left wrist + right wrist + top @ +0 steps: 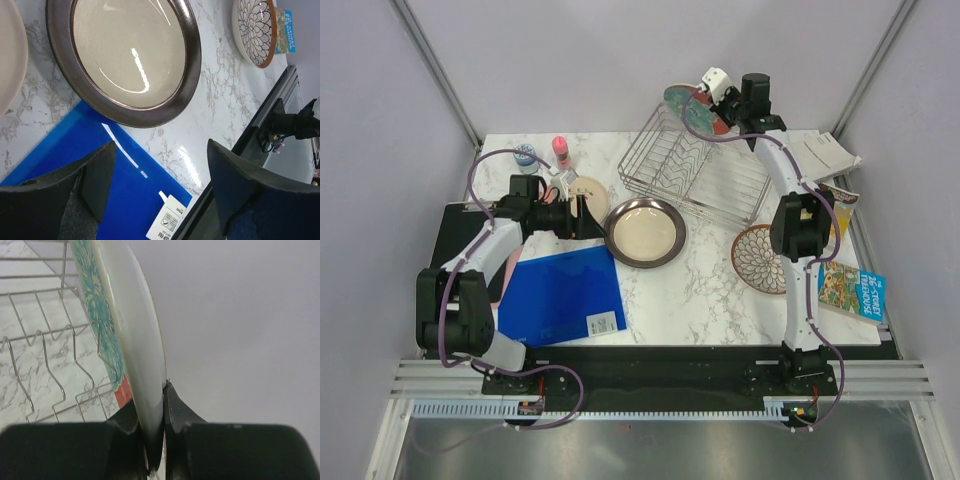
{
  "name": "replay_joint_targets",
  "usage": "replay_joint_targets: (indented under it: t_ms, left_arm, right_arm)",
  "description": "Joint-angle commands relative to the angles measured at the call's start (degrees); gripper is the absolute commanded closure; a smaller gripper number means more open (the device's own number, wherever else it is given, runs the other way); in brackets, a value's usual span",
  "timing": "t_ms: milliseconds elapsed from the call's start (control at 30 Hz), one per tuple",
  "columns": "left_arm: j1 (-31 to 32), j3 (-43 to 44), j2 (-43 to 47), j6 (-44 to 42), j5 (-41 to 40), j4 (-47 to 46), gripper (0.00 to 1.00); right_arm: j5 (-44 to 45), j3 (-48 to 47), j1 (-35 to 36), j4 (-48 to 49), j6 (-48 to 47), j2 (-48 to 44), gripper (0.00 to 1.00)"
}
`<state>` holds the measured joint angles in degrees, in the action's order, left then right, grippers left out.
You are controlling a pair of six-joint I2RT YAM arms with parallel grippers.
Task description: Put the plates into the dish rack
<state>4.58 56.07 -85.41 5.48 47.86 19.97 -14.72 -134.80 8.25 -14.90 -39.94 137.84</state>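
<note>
Pinched tight by its rim alone, flowered plate [135,340] could slip from right hand [152,410] onto dish rack [690,180]; left hand [160,165] gapes empty.

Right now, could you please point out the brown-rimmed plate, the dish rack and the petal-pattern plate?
brown-rimmed plate [130,50]: left wrist view, cream centre.
dish rack [715,180]: top view, wire base.
petal-pattern plate [254,30]: left wrist view, patterned face.

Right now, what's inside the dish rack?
Nothing sits in the dish rack; only the marble table shows through its wires. The right claw holds the flowered plate at its far corner, hiding that bit.
</note>
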Motion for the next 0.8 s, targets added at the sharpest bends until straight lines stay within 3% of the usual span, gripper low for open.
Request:
replay_joint_targets:
  t_ms: [0, 667, 700, 733, 767]
  left_arm:
    - [-0.3, 0.8, -0.6, -0.7, -0.2, -2.5, 0.2]
    - [-0.3, 1.7, -1.9, -0.4, -0.6, -2.2, 0.2]
    - [-0.3, 1.7, -1.8, -0.5, -1.0, -2.1, 0.2]
    - [-0.3, 1.7, -1.8, -0.6, -1.6, -2.1, 0.2]
    - [-0.3, 1.8, -1.7, -0.6, -2.2, -2.0, 0.2]
  right_arm:
    - [-1.1, -2.7, -0.2, 9.6, -1.5, -5.4, 1.0]
    - [5.5, -5.6, 0.3, 13.7, 0.5, 4.1, 1.0]
    - [6.2, -5.7, 0.4, 14.2, 0.9, 4.4, 0.99]
    - [7.0, -5.6, 0.4, 16.3, 2.2, 4.5, 0.8]
    - [7.6, -5.6, 0.5, 17.0, 2.6, 4.5, 0.71]
